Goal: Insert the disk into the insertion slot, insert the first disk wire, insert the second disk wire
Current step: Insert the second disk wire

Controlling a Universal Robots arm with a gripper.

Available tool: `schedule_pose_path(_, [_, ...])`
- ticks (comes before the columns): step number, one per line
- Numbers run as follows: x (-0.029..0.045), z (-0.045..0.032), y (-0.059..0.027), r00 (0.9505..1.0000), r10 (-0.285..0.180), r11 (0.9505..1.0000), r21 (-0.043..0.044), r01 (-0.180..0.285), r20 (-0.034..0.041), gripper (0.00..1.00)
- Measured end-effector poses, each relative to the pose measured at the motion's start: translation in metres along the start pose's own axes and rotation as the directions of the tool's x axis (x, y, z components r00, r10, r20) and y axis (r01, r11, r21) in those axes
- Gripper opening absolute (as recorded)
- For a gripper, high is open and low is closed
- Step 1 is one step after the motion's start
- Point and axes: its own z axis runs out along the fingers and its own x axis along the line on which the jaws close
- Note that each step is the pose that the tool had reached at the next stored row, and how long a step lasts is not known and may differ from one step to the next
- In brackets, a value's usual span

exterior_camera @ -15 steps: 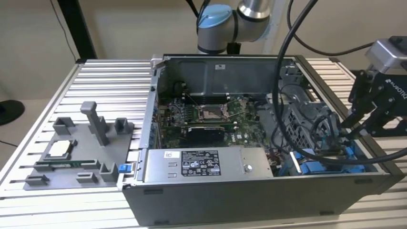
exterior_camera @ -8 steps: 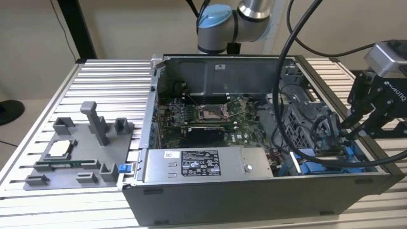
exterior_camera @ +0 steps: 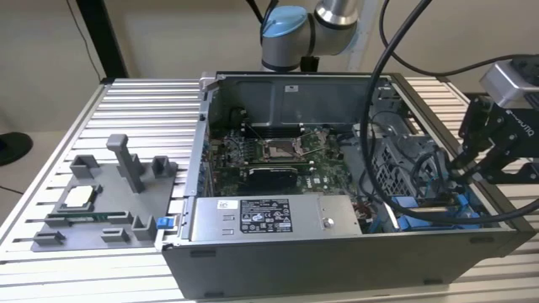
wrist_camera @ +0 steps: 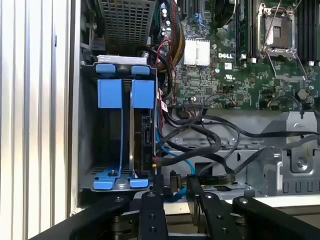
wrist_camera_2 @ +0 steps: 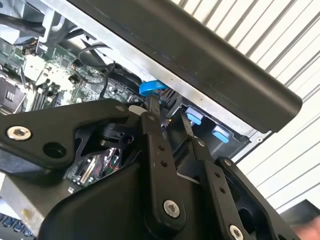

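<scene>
**Near side.** Slatted alum. bench (exterior_camera: pixel 50 271) carries an open PC case (exterior_camera: pixel 337 265). At the exterior view's left a grey fixture tray (exterior_camera: pixel 93 211) w/ small parts lies on the bench, just beside the case.

**Inside the near wall.** A grey power-supply box (exterior_camera: pixel 278 218) sits here, white sticker up. To its right in the exterior view, in the near corner, is the insertion slot (exterior_camera: pixel 425 214), blue rails showing. The hand (exterior_camera: pixel 455 172) hangs over this corner, angled down into the case.

**Slot detail, first wrist view.**
- Two blue carrier frames (wrist_camera: pixel 111 93) stand upright, side by side in the slot.
- The disk (wrist_camera: pixel 144 135) is seated in the frame nearer the motherboard, seen edge-on, w/ blue tabs at both ends.
- A blue wire (wrist_camera: pixel 172 159) runs from beside the disk toward the hand.
- A small black connector (wrist_camera: pixel 174 185) sits at the hand's tip, near the disk's end. Mated to the disk or not: cannot tell.
- Hand state: open, not clamped on the connector.
- A black wire bundle (wrist_camera: pixel 200 142) loops between the disk and the board.

**Second wrist view.** The blue wire arcs just past the hand's tip, under the case rim.

**Mid-case.** The motherboard (exterior_camera: pixel 278 154) lies flat on the case floor, w/ a CPU socket (exterior_camera: pixel 279 148) at centre.

**Far.** The arm (exterior_camera: pixel 295 31), w/ a blue-capped joint, stands behind the case's far wall.
</scene>
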Motion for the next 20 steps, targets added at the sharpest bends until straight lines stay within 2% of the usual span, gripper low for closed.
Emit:
schedule_pose_path(2, [0.0013,-0.0002,0.0000,0.9999,-0.001,1.0000,-0.0003,0.001,0.0147,1.00])
schedule_pose_path(3, [0.0028,-0.0003,0.0000,0.9998,-0.002,1.0000,-0.0006,0.002,0.0198,1.00])
schedule_pose_path(9, [0.0145,-0.0024,-0.0001,0.9996,-0.004,1.0000,-0.0008,0.004,0.0283,1.00])
schedule_pose_path(16, [0.0154,-0.0004,0.0002,0.9986,-0.006,1.0000,-0.0013,0.007,0.0519,1.00])
schedule_pose_path(20, [0.0156,0.0007,0.0003,0.9984,-0.007,1.0000,-0.0013,0.007,0.0563,1.00])
